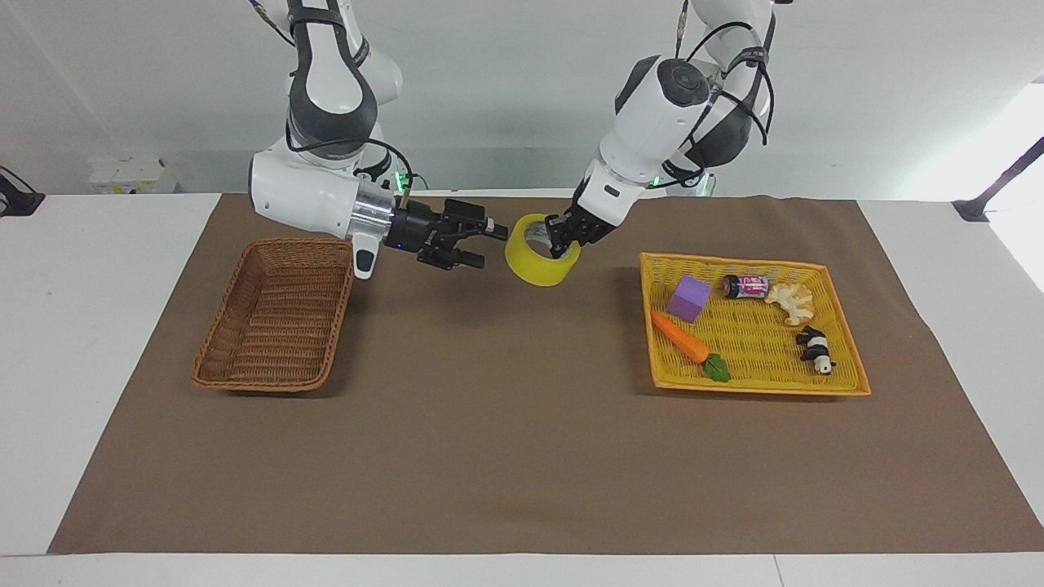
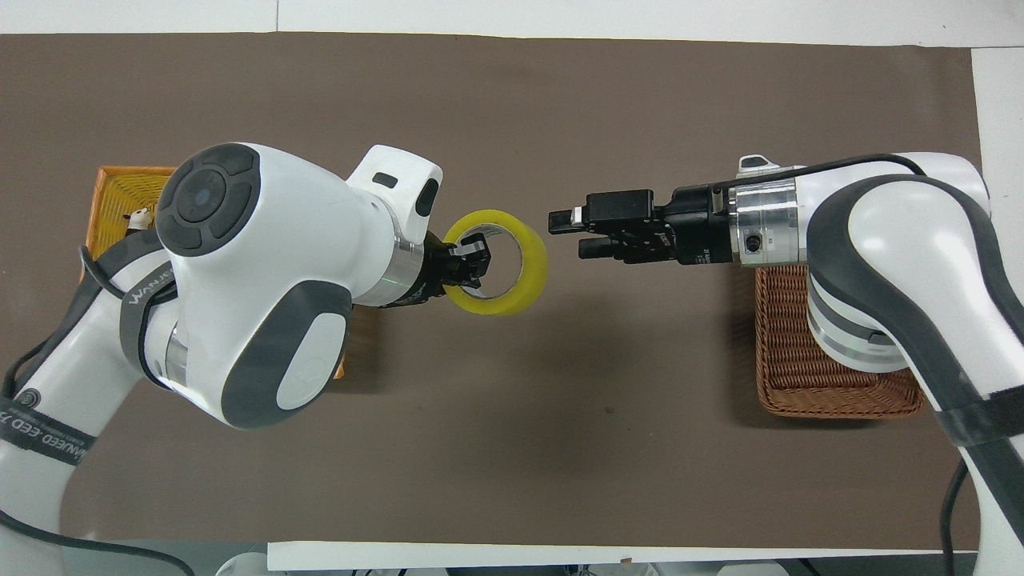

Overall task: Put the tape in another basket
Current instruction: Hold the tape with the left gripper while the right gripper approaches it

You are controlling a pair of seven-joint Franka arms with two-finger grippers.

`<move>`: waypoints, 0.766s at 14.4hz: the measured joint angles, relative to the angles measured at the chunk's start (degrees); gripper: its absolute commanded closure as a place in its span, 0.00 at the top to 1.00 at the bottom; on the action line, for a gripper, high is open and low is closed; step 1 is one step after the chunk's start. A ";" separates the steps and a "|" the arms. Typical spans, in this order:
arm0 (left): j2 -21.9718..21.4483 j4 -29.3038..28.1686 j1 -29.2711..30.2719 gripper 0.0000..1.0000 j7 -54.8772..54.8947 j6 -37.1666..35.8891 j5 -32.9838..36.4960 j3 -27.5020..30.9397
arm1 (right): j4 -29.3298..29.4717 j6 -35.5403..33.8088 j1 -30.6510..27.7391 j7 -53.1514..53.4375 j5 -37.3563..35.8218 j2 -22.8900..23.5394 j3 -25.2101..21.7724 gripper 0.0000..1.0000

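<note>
Two baskets at the two ends of the table, tape held up between them.

The basket (image 1: 276, 314) lies toward the right arm's end, the tray (image 1: 840, 383) toward the left arm's. The left gripper (image 1: 560, 237) holds the tape (image 1: 534, 265) over the mat (image 1: 489, 456); the right gripper (image 1: 479, 243) is just beside the tape, apart.
</note>
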 measured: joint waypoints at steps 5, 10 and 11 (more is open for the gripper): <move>0.00 0.00 -0.05 0.00 0.00 0.00 0.00 0.00 | -0.47 1.72 1.94 -0.09 0.08 0.00 0.02 0.99; 0.00 0.00 -0.06 0.00 0.00 0.00 0.00 0.00 | -0.49 1.72 2.52 -0.10 0.10 0.00 0.02 0.99; 0.00 0.00 -0.06 0.00 0.00 0.00 0.00 0.00 | -0.49 1.72 2.54 -0.10 0.10 0.00 0.02 0.99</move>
